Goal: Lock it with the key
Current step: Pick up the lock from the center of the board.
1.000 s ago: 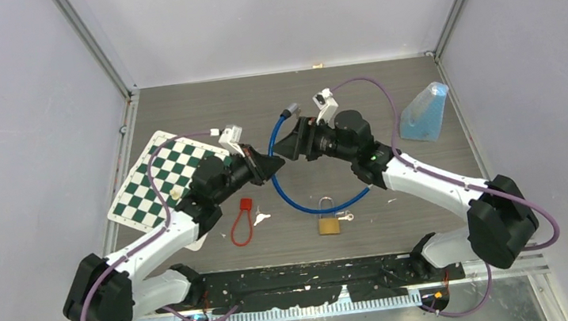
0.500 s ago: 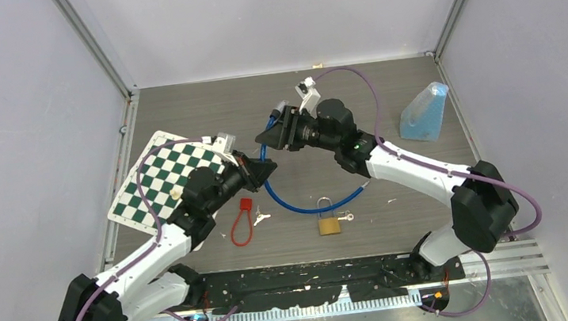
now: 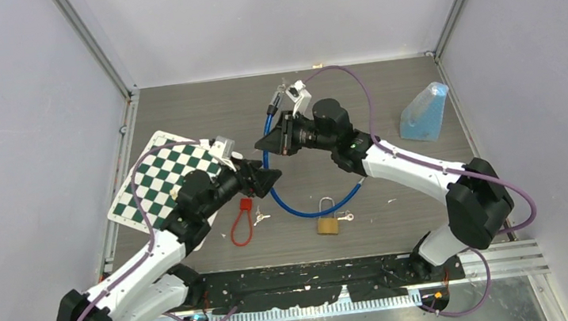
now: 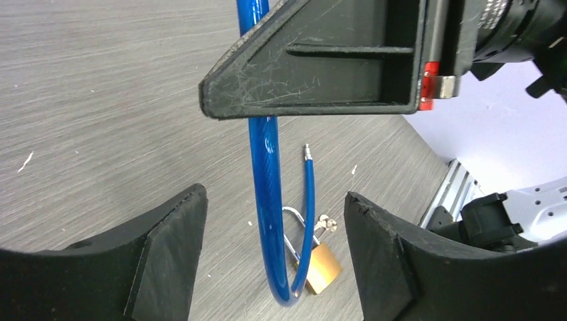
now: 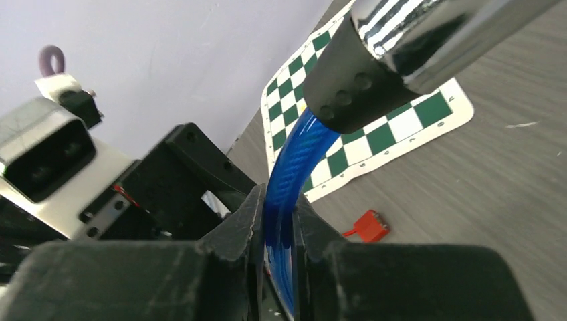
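The right gripper (image 5: pixel 279 231) is clenched on the cable (image 5: pixel 294 154). Its black fingers (image 5: pixel 231 237) press the blue sheath from both sides just below a black collar and a chrome end piece (image 5: pixel 434 30), which the picture's edge cuts off. The left gripper (image 4: pixel 274 251) stands released and wide, grasping nothing. The cable hangs between its scuffed fingers (image 4: pixel 167 257) and, as far as the wrist view shows, touches neither. That view cuts off the lower parts of those fingers, and a scratched black wedge of the right gripper covers the cable's upper run.

The cable is glossy, translucent blue. It curves down from the grip to the table (image 3: pixel 204 113) and ends in a thin metal tip (image 4: pixel 307 152). It passes right at the shackle of the padlock (image 3: pixel 328 224), but whether it runs through cannot be told.

The padlock has a squarish brass body and a silver shackle. It lies flat near the table's front, between the arms. The key (image 3: pixel 344 217) is small and silver, just beside the padlock's right side. It does not sit in the lock.

A red loop (image 3: pixel 238 227) with a square tag lies near the padlock's left. The checkered mat (image 3: pixel 156 174), green and white, is partly hidden by the left arm. A translucent blue pyramid (image 3: pixel 425 114) stands well apart at the right. The table is grey with a wood grain.
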Motion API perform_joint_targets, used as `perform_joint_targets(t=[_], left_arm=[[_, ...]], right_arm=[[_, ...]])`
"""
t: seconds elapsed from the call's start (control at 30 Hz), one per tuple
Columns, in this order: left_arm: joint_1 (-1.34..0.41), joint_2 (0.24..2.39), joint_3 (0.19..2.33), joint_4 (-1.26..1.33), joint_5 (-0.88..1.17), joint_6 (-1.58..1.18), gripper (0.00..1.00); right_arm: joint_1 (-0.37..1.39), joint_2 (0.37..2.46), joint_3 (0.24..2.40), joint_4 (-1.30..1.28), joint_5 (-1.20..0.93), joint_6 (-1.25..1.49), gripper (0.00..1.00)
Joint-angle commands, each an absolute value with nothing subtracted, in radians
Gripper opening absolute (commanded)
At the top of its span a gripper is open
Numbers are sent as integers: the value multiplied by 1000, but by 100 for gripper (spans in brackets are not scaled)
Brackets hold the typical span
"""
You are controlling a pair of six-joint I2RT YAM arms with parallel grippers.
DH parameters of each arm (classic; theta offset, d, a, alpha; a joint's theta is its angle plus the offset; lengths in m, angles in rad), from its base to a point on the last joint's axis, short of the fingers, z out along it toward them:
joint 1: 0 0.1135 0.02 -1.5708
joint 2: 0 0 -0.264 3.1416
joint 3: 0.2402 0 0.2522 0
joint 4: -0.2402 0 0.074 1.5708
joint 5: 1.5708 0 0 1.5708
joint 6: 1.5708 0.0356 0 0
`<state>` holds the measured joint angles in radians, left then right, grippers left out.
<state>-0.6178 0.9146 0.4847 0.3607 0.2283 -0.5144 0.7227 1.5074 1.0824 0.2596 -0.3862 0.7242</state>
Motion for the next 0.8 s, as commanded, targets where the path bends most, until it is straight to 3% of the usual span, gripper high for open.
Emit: perform_joint_targets(t=[0.0,0.17,0.3,0.77], left_arm=[[-619,790,550,285,191,-512,74],[-619,671,774,111,95,-450,76],[-617,693,919,9,11,-430,78],[-609,987,1117,-70,200,-543,73]], right_arm=[[719,1413,1093,316,-428,507,5],[716,1378,1086,381,-562,430,5],[716,1365,1072,487,-681,427,5],[722,1333,1082,468,-774,370,5]])
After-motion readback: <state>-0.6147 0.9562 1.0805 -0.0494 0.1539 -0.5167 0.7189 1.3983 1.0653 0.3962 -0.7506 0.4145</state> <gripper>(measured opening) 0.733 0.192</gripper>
